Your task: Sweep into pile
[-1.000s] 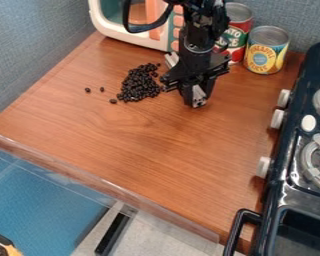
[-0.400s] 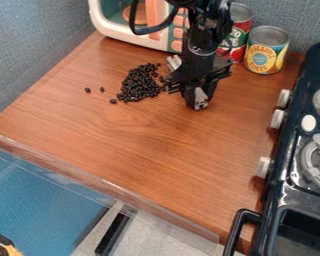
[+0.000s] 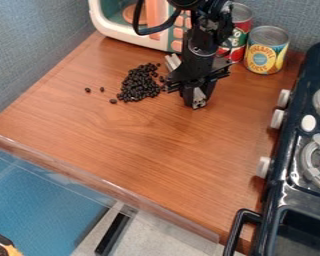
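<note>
My gripper (image 3: 197,94) hangs over the upper middle of the wooden surface, pointing down, just to the right of a heap of small dark beans (image 3: 140,84). The heap's right edge lies close beside the gripper's left side; whether they touch I cannot tell. Several beans lie loose: one bean (image 3: 87,90) farthest left, another (image 3: 102,89) between it and the heap, and one more (image 3: 113,101) at the heap's lower left edge.
Behind the beans stands a white toy microwave (image 3: 132,36). A red can (image 3: 238,31), partly behind the arm, and a yellow-and-blue can (image 3: 266,50) stand at the back right. A dark toy stove (image 3: 283,187) lines the right side. The wooden counter (image 3: 142,145) ends at a front edge.
The gripper moved slightly right and down, then back up a little, ending near where it was. The upper arm has shifted a little to the right. The beans look unmoved.
</note>
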You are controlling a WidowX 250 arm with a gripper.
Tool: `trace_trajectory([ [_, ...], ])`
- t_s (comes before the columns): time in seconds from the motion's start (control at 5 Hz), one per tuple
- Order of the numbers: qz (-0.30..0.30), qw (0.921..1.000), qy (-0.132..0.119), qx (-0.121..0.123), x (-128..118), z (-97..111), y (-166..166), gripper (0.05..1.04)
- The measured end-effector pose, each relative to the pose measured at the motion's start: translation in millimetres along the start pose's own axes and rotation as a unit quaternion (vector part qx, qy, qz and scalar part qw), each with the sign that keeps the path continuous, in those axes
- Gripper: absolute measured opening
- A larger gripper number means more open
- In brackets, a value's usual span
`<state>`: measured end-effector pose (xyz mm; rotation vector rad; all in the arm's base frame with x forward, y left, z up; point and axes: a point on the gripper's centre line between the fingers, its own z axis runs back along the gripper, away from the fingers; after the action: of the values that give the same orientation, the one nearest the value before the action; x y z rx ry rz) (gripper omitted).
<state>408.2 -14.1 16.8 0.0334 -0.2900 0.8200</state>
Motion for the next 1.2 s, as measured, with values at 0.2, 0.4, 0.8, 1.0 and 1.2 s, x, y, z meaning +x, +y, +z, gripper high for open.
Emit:
trace_trajectory([
  [0.2, 0.004, 1.0000, -0.002, 0.000, -2.9, -1.5, 3.0, 0.387],
  [0.4, 0.011, 0.9999, -0.005, 0.007, -6.4, 0.4, 14.2, 0.387],
  [0.8, 0.025, 0.9995, -0.001, 0.018, -7.6, 2.9, 38.1, 0.387],
  [1.0, 0.035, 0.9992, 0.004, 0.020, -8.8, 4.3, 44.9, 0.387],
  [1.2, 0.034, 0.9991, 0.001, 0.025, -10.4, 5.7, 51.6, 0.387],
])
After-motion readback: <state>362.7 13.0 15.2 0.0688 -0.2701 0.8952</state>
